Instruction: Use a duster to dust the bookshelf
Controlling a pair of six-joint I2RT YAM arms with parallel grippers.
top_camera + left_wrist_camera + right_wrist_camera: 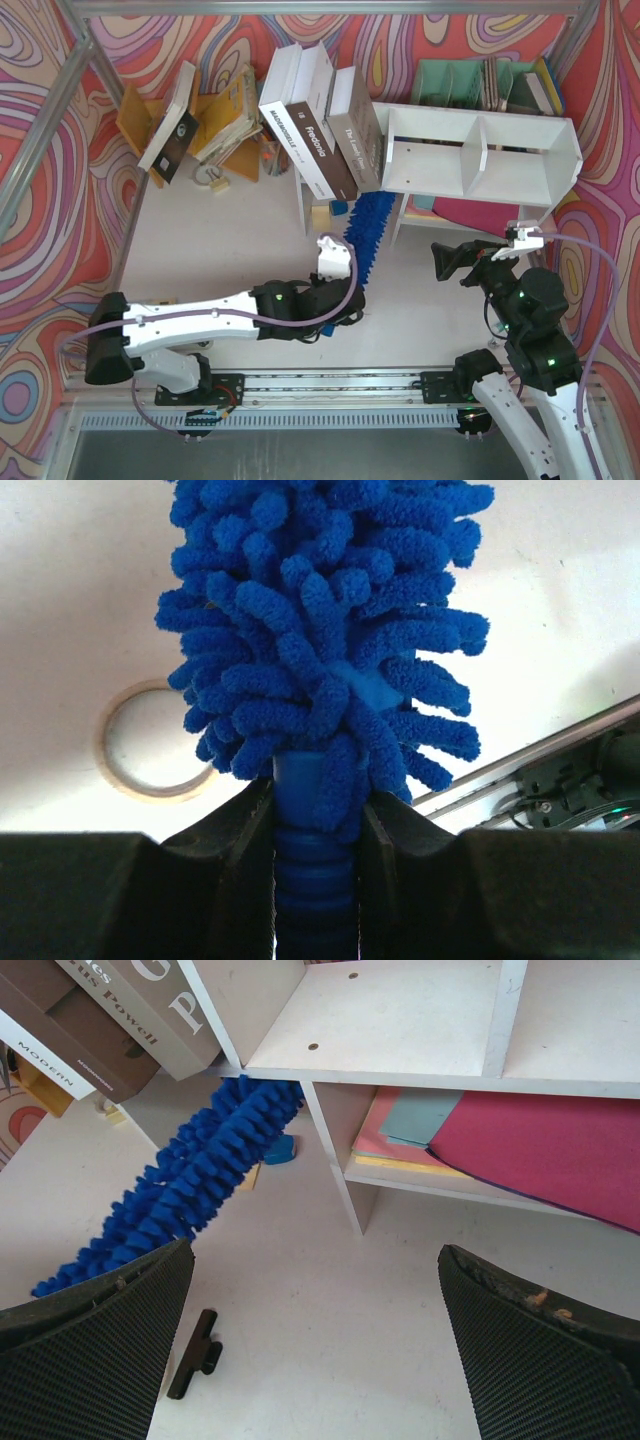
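The left end effector (318, 798) clenches the slim handle of the duster (366, 228), whose blue head slants across the white surface (230, 240) to the lower left corner of the bookshelf (478, 150). Farther right, the right end effector (315, 1260) hangs released and empty, its 2 fingers spread wide, near the shelf's legs.
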